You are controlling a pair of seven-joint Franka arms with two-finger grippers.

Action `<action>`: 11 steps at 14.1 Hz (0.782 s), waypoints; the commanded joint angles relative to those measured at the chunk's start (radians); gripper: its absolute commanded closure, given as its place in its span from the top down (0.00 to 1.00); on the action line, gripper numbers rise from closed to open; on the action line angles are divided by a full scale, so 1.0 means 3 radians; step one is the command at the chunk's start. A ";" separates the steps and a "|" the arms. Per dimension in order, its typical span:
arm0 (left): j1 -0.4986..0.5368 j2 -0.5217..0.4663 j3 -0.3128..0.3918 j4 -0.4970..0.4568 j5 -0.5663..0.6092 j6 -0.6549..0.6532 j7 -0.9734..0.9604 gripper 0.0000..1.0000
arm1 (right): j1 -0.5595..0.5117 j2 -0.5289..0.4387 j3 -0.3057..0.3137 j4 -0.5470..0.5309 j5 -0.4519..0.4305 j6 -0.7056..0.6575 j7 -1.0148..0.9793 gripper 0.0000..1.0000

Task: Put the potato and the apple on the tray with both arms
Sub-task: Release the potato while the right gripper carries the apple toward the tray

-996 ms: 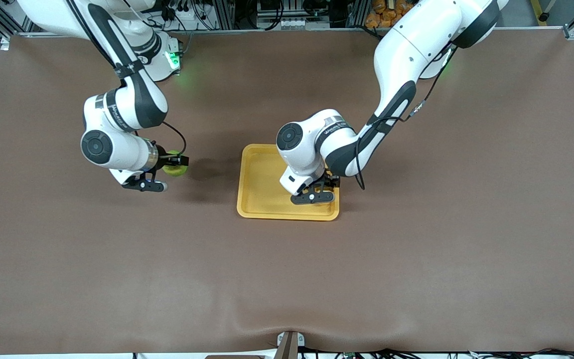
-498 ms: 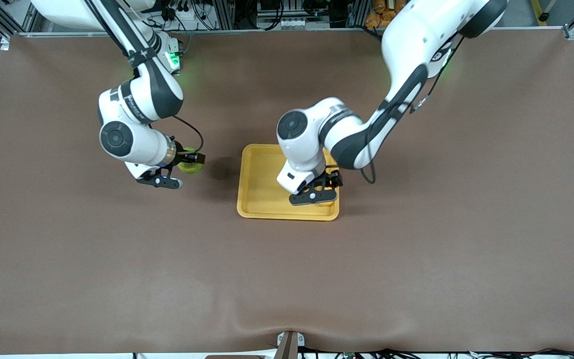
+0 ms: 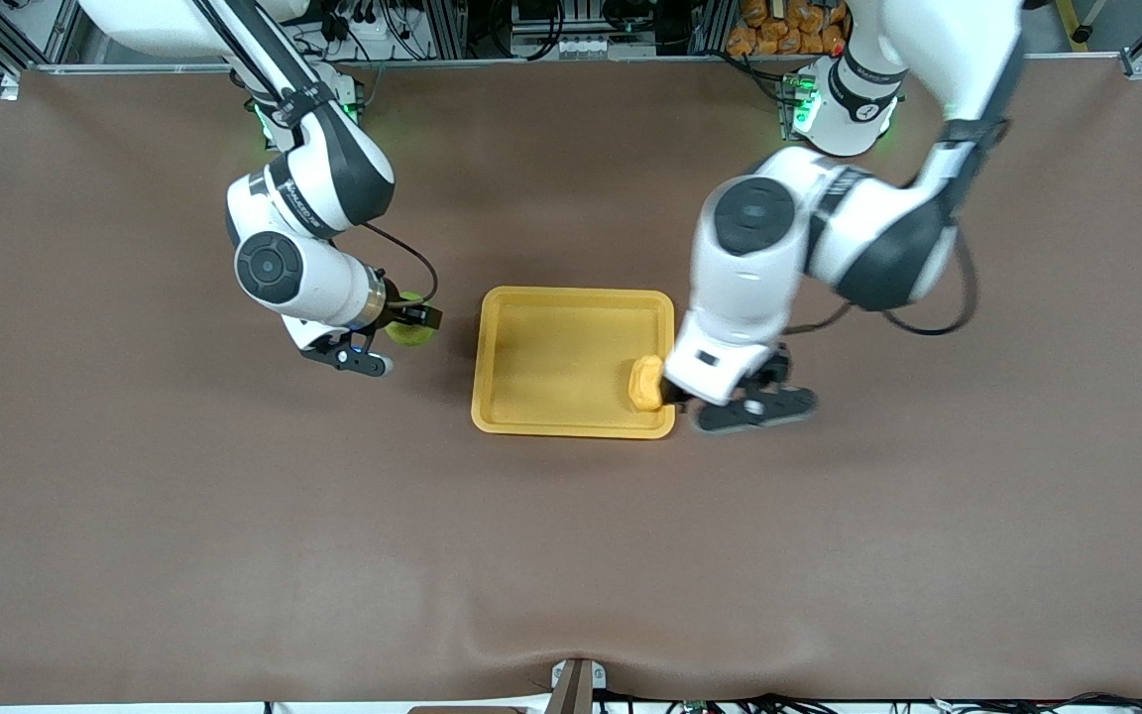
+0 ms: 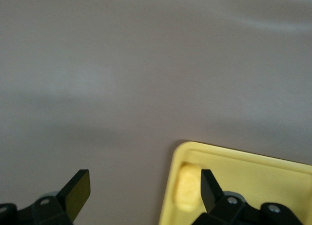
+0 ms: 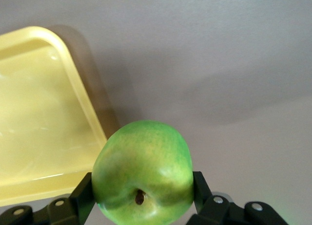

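The yellow-orange tray point(image 3: 541, 357) lies mid-table. The potato point(image 3: 645, 384) rests in it, in the corner nearer the camera toward the left arm's end; it also shows in the left wrist view point(image 4: 187, 188) inside the tray point(image 4: 248, 174). My left gripper point(image 3: 696, 397) is open and empty, raised over that tray edge, with the potato by one finger point(image 4: 208, 190). My right gripper point(image 3: 410, 327) is shut on the green apple point(image 3: 412, 332) and holds it in the air over the table, beside the tray's edge toward the right arm's end. The apple point(image 5: 144, 169) fills the right wrist view, with the tray point(image 5: 44, 118) close by.
The brown table cover point(image 3: 571, 555) stretches wide around the tray. Cables and equipment line the robots' edge of the table.
My left gripper let go of the potato in the tray, rose and drew back toward the left arm's end. My right gripper carried the apple closer to the tray.
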 commanded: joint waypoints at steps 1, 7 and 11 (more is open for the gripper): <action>0.0168 -0.0166 -0.0029 -0.0102 -0.0119 -0.0278 0.0501 1.00 | 0.0029 0.0253 0.0143 0.0338 0.0012 -0.0034 0.0365 0.00; 0.0398 -0.0278 -0.0024 -0.0133 -0.0378 -0.1193 0.1105 1.00 | 0.0213 0.0550 0.0169 0.0553 -0.0003 0.0257 0.0800 0.00; 0.0623 -0.0721 -0.0024 -0.0555 -0.0680 -0.1481 0.1106 1.00 | 0.0346 0.0713 0.0169 0.0579 -0.0049 0.0523 0.0979 0.00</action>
